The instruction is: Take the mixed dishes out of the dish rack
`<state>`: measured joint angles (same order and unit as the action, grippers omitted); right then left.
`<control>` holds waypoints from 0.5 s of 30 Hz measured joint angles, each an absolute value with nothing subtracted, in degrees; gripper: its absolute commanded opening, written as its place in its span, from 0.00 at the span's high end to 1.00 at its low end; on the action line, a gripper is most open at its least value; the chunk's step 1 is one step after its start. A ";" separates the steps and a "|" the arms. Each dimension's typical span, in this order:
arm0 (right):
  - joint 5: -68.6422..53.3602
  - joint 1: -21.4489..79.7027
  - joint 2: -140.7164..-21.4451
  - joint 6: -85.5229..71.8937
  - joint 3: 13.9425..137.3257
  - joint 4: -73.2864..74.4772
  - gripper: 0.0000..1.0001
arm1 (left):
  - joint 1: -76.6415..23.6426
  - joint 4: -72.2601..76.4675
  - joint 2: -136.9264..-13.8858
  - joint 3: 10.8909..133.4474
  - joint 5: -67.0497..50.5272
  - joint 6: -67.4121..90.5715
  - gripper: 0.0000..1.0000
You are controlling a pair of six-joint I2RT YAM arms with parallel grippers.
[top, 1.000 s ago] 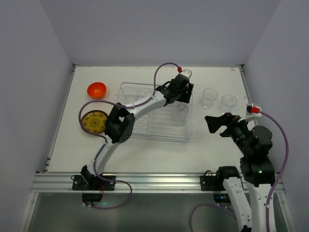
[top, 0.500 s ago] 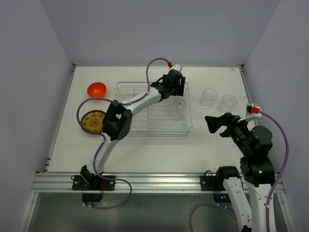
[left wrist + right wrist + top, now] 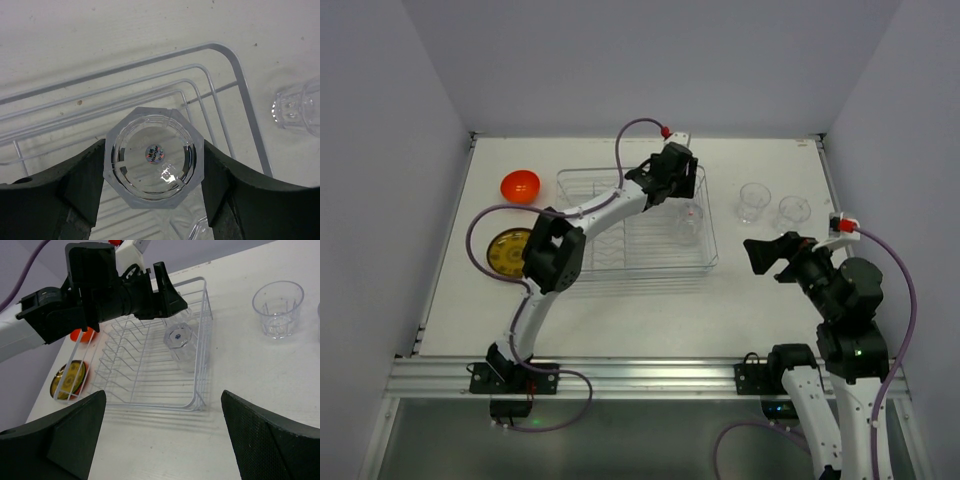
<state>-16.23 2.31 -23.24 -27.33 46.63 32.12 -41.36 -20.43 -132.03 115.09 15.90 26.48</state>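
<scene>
The clear dish rack (image 3: 630,268) lies mid-table; it also shows in the left wrist view (image 3: 150,61) and the right wrist view (image 3: 150,404). My left gripper (image 3: 678,190) (image 3: 154,144) (image 3: 172,302) is shut on a clear cup (image 3: 150,175), base toward the camera, held over the rack's far right corner. Another clear cup (image 3: 688,222) (image 3: 181,346) lies upside down inside the rack. Two clear cups (image 3: 754,202) (image 3: 793,211) stand on the table to the right. The orange bowl (image 3: 520,186) and yellow-brown plate (image 3: 510,250) sit left of the rack. My right gripper (image 3: 765,262) (image 3: 162,392) is open and empty.
White walls close in the table at the back and on both sides. One table cup also shows in the right wrist view (image 3: 277,307) and in the left wrist view (image 3: 297,107). The other plates are out of view.
My left gripper has moved left and toward the back over the rack. The rack's left end has shifted left. The right arm has not moved.
</scene>
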 measured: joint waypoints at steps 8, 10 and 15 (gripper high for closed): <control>-16.43 2.31 -23.29 -26.96 46.63 31.70 0.01 | -44.01 -20.25 -119.59 106.98 17.93 26.55 1.00; -17.02 2.31 -23.31 -26.94 46.63 31.33 0.01 | -44.47 -20.03 -116.36 105.97 18.33 26.55 1.00; -21.71 2.31 -23.99 -26.96 46.13 28.53 0.01 | -45.08 -16.51 -107.90 100.86 18.48 27.79 1.00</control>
<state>-21.71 2.31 -23.99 -26.96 46.13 28.53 -45.08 -16.51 -107.90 100.86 18.48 27.79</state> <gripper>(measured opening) 0.989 0.710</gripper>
